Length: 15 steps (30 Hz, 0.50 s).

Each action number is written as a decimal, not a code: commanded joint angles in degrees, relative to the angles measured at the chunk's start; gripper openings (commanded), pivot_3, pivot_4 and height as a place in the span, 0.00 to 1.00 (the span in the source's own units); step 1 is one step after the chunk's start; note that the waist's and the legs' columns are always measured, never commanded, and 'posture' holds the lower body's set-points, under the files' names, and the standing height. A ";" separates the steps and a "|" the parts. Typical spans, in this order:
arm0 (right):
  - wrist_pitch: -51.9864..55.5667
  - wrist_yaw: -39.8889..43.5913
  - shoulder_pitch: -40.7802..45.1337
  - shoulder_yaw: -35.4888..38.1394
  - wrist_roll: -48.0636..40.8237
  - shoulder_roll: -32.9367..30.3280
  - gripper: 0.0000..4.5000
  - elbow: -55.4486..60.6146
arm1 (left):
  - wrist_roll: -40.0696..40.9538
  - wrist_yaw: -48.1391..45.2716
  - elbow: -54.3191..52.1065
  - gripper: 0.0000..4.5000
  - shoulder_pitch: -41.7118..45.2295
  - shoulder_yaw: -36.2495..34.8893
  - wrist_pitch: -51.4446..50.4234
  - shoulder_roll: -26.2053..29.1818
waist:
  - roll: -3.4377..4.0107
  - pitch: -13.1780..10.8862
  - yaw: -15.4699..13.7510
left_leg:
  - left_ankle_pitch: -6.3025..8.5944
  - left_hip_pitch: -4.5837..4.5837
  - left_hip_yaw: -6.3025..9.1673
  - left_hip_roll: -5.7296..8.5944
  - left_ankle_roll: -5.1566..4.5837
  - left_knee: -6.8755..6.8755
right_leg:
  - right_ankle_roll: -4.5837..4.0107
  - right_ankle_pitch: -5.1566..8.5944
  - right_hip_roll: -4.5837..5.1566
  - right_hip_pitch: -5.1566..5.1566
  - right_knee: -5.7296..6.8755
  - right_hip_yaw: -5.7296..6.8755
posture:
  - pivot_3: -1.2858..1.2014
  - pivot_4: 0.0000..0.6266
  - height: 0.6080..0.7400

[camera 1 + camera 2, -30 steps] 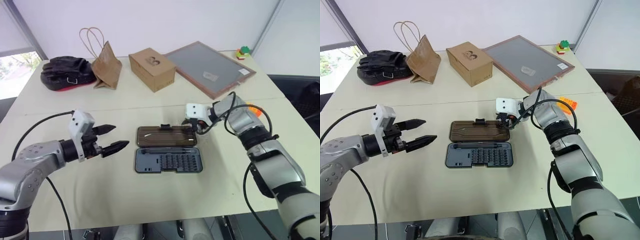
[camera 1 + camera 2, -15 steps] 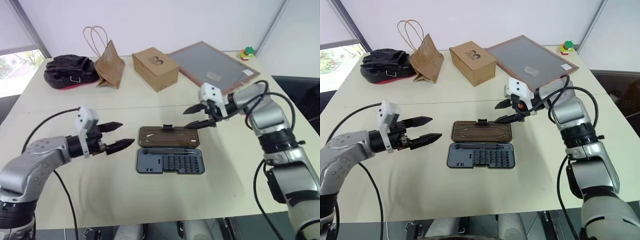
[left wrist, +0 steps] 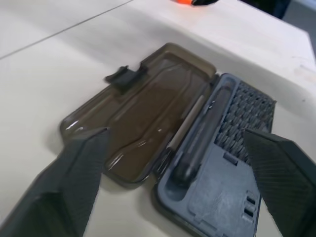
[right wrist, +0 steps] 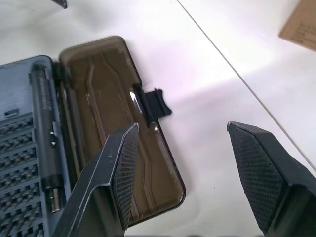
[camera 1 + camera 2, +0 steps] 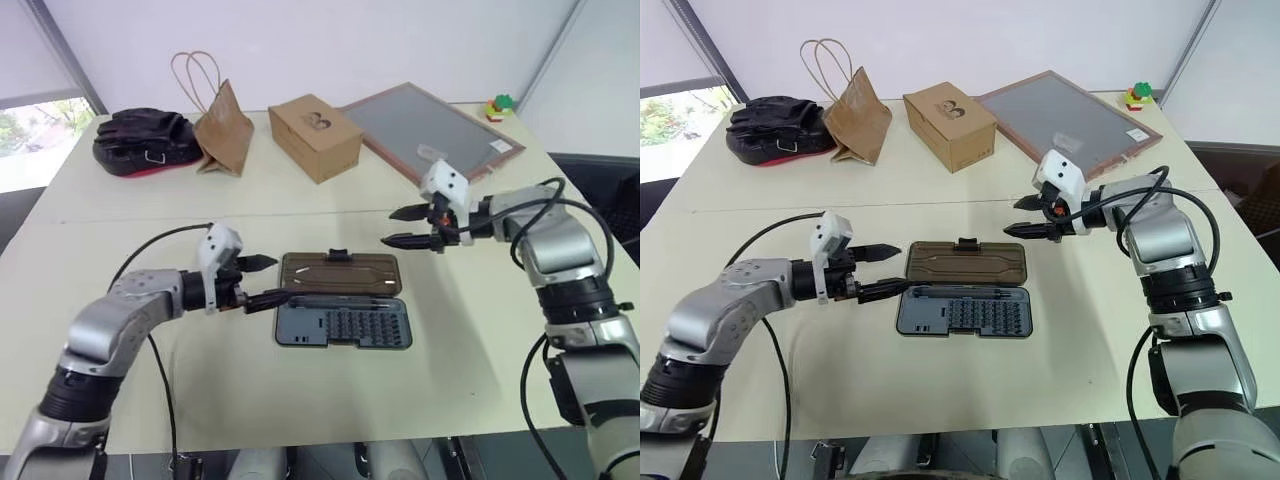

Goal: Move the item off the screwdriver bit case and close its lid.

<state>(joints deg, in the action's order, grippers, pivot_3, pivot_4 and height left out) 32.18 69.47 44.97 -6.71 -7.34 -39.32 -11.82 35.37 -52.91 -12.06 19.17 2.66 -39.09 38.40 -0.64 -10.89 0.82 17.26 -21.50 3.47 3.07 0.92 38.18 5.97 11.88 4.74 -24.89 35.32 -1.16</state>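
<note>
The cardboard box (image 5: 314, 137) near the top centre of the frame carried a dark printed mark on its top face that looked like the figure 3, though it could not be read for certain. A small pale label on the framed board (image 5: 436, 133) at upper right was too small to read.

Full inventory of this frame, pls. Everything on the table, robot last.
Screwdriver bit case base: 1, dark grey-blue, table centre, open.
Translucent plastic lid: 1, smoky brown, flat behind base, nothing on it.
Small toy brick: 1, orange, on the table off the case.
Leather bag: 1, black, far left.
Paper bag: 1, brown, beside it.
Cardboard box: 1, tan, far centre.
Framed board: 1, grey, far right.
Studded toy: 1, green-red-yellow, far right corner.
Table: 1, cream.
Left gripper: open, at the lid's left end.
Right gripper: open, above the lid's right end.
</note>
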 commanded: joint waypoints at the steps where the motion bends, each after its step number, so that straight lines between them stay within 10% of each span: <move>1: 0.07 -1.00 0.16 1.45 -1.29 -1.19 0.67 2.65 | -0.98 -1.74 -0.15 0.57 1.71 0.57 1.54 -0.40 | 0.00 0.00 0.08 | 0.00 0.00 0.00 0.00 0.00 0.00 | 0.00 0.00 0.00 0.00 0.00 0.00 | 0.52 0.24 1.00; 6: 0.13 -1.65 -0.08 1.23 -1.69 -1.97 0.67 3.04 | -1.39 -3.17 -0.39 0.01 2.92 0.64 1.31 -0.10 | 0.00 0.00 0.08 | 0.00 0.01 0.00 -0.01 0.00 0.00 | 0.00 0.00 -0.01 0.00 0.00 0.01 | 0.52 0.24 1.00; 15: -3.75 -1.84 0.36 -1.56 0.26 -1.64 0.67 -0.24 | -6.83 -9.31 -7.07 0.01 -1.73 7.05 4.14 6.98 | 0.01 0.00 0.25 | 0.01 0.02 -0.03 -0.01 -0.03 -0.01 | 0.00 0.00 -0.02 0.00 -0.02 -0.03 | 0.52 0.24 1.00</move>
<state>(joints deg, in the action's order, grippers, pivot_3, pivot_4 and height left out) 30.15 67.80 44.53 -8.15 -7.55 -40.92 -11.95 29.85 -61.16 -17.36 17.93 8.83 -36.71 44.82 -0.64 -10.89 1.07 17.28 -21.49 3.44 3.05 0.89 38.17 5.97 11.88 4.72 -24.89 35.30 -1.18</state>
